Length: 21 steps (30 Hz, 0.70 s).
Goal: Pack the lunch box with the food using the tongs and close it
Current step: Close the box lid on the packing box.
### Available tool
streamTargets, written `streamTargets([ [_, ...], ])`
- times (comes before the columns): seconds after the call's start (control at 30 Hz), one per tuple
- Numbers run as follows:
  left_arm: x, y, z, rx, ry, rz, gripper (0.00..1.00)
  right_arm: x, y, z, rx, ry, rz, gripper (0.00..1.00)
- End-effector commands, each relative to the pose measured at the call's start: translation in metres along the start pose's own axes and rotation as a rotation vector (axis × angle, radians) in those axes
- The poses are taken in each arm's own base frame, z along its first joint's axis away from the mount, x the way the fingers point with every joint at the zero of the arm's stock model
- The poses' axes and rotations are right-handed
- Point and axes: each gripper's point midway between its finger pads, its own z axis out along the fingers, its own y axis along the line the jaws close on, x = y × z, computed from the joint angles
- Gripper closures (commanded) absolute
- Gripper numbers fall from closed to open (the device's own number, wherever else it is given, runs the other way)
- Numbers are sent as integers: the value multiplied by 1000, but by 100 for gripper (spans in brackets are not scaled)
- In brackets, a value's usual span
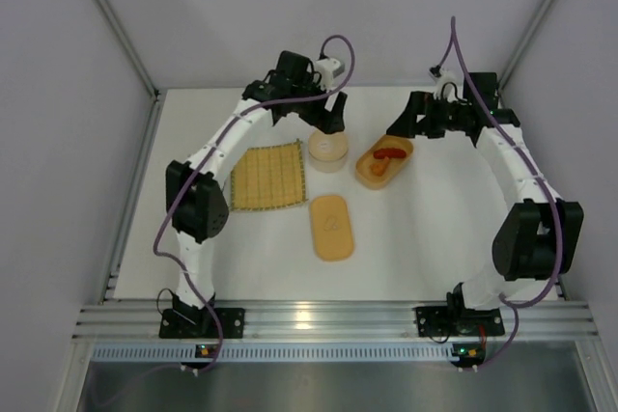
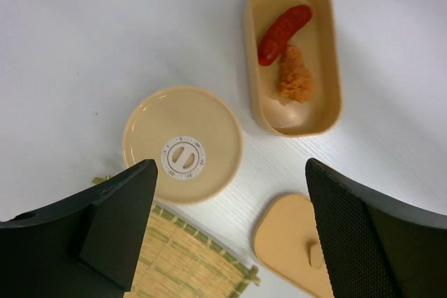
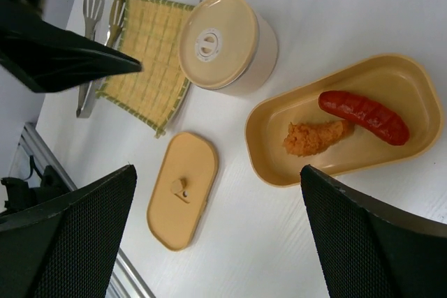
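Two foods — red sausage (image 3: 363,116), fried piece (image 3: 314,137) — sit in the lunch box (image 3: 401,153). Your left gripper (image 2: 230,165) and right gripper (image 3: 218,169) gape empty; closing seems next, so grasp the lid (image 3: 190,158) squarely.

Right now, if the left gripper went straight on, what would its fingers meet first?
Probably the round tan lid, near its rim; the left gripper points down there, fingers open. Depth is unclear: it may miss onto the table.
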Motion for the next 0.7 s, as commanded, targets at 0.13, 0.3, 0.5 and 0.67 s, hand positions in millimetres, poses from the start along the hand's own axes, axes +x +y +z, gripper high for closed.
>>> streamTargets([
  [0.13, 44, -68, -94, 183, 60, 2, 19, 38, 17, -22, -31, 34, -25, 5],
  [0.3, 108, -88, -121, 191, 69, -68, 24, 88, 22, -11, -84, 82, 25, 17],
  [0.5, 132, -89, -139, 163, 41, -99, 24, 156, 37, 24, -102, 258, -14, 27],
  [0.67, 127, -70, -147, 122, 16, -148, 24, 182, 51, 55, -90, 361, -24, 35],
])
